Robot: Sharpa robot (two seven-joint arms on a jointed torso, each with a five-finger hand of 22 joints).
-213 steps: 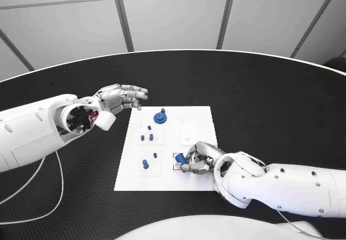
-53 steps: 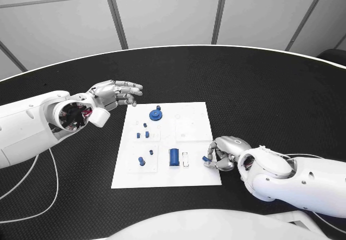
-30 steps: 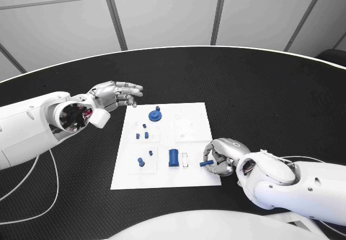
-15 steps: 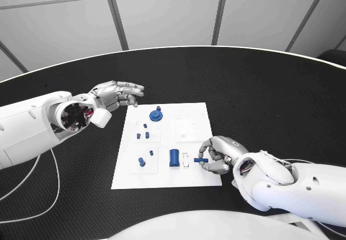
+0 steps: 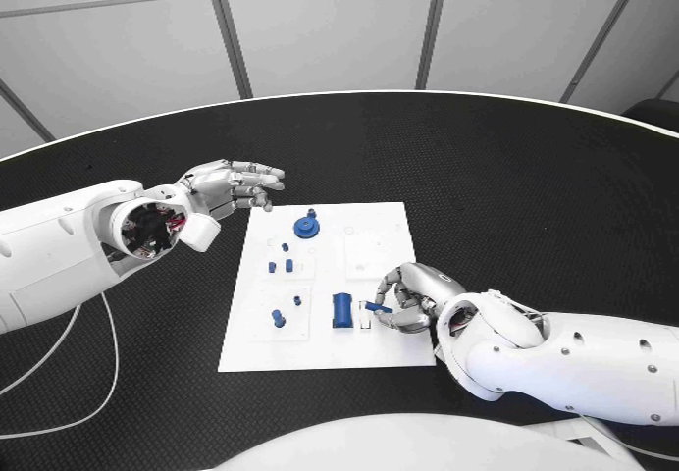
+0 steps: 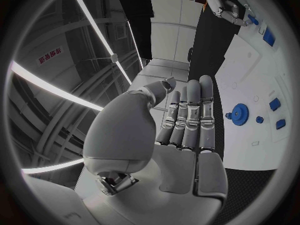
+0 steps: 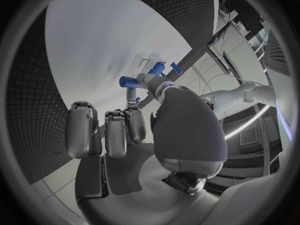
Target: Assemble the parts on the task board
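**Right hand carries a small blue peg in over the board's near right part**

The small blue peg (image 5: 378, 307) is pinched in the fingertips of the right hand (image 5: 407, 297), hanging over the white task board (image 5: 382, 221) at about four o'clock from the board's middle. A second ago the hand sat at the board's right edge; it has since slid inward, and the peg now lies nearly level, just beside the small pale slot (image 5: 364, 315) and the upright blue block (image 5: 341, 310) to its left. The right wrist view shows the same grip: thumb and fingertip closed on the peg (image 7: 128, 80), the other fingers curled loosely below. I judge the peg is being lined up for that slot; it is not yet seated and looks to need turning in line with the slot first.

Outward from there, the remaining parts have not moved. The round blue knob (image 5: 307, 229) stands at twelve o'clock on the board, a pair of short blue pins (image 5: 281, 265) at ten o'clock, and another blue pin (image 5: 278, 318) at seven o'clock.

The left hand (image 5: 233, 186) hovers off the board's far left corner, at about eleven o'clock, holding nothing, fingers stretched side by side; it has stayed put.

The blue block stands closest to the peg's path and could be knocked.
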